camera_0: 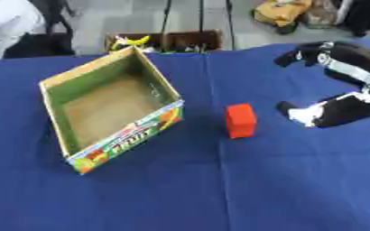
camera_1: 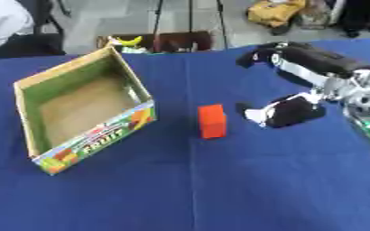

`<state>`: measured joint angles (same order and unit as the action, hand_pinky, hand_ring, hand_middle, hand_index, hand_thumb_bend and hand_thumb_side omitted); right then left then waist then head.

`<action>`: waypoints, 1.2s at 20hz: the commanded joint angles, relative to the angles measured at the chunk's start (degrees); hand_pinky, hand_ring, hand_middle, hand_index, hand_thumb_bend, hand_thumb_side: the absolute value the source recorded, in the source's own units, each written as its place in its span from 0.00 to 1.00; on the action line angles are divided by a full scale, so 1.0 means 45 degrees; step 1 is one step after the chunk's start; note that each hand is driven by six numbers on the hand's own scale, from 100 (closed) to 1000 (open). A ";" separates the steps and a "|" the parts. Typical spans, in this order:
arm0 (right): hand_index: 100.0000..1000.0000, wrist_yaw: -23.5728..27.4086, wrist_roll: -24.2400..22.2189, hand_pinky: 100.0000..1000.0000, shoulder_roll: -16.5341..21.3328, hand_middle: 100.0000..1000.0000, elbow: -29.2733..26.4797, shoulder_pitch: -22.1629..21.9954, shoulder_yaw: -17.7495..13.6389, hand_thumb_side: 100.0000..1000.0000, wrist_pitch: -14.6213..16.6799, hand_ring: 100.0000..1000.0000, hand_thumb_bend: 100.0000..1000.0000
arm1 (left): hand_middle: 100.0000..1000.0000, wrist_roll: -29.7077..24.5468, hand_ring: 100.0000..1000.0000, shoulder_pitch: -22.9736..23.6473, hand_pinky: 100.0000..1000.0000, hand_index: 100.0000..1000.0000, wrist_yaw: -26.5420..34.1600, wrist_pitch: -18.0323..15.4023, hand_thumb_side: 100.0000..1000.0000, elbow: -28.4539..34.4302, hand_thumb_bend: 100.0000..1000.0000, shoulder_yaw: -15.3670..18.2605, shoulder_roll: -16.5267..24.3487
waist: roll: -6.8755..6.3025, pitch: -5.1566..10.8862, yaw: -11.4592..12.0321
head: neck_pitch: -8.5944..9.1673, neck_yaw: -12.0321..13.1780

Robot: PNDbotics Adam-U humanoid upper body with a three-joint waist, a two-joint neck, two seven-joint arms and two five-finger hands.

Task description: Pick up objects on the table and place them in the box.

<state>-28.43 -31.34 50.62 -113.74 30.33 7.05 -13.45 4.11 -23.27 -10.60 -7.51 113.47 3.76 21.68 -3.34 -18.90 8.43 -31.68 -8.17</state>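
Observation:
A red block [camera_0: 240, 120] stands upright on the blue table, a little right of the open cardboard box [camera_0: 56, 118]. The box has a green inner wall, a brown floor and a fruit print on its front side; nothing shows inside it. My right hand [camera_1: 287, 111] hovers just right of the red block, apart from it, with its thumb low toward the block and its fingers [camera_1: 255, 53] spread high and far from it, open and holding nothing. My left hand shows in neither view.
The blue cloth [camera_0: 219, 189] covers the table. Beyond the far edge stands a dark crate [camera_0: 172, 41] with yellow items. Bags lie on the floor at the top right. A person in white sits at the top left.

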 commanded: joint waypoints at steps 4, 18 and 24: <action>0.93 0.0237 -0.0623 0.83 0.0356 0.81 -0.0189 0.0412 0.0071 0.43 -0.0165 0.91 0.53 | 0.85 -0.0120 0.86 -0.0218 0.73 1.00 0.0166 -0.0120 1.00 0.0249 0.05 -0.0020 0.0190 | 0.0064 0.0383 -0.0013 | 0.0131 0.0031; 0.97 -0.0432 -0.1079 0.83 0.0189 0.82 0.0178 0.0751 0.0276 0.45 -0.0203 0.92 0.67 | 0.85 -0.0217 0.86 -0.0261 0.73 1.00 0.0230 -0.0164 1.00 0.0249 0.02 -0.0067 0.0134 | 0.0101 0.0508 0.0053 | -0.0106 -0.0182; 0.94 -0.0630 -0.1439 0.82 -0.0248 0.84 0.0914 0.1502 0.0700 0.41 -0.0160 0.91 0.60 | 0.85 -0.0243 0.87 -0.0313 0.72 1.00 0.0277 -0.0136 1.00 0.0249 0.01 -0.0111 0.0076 | 0.0085 0.0475 0.0099 | -0.0135 -0.0304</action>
<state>-30.64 -37.40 48.91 -110.07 36.08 10.27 -14.25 3.15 -23.81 -9.65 -8.08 113.47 3.13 21.29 -3.04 -17.94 8.81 -32.03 -9.28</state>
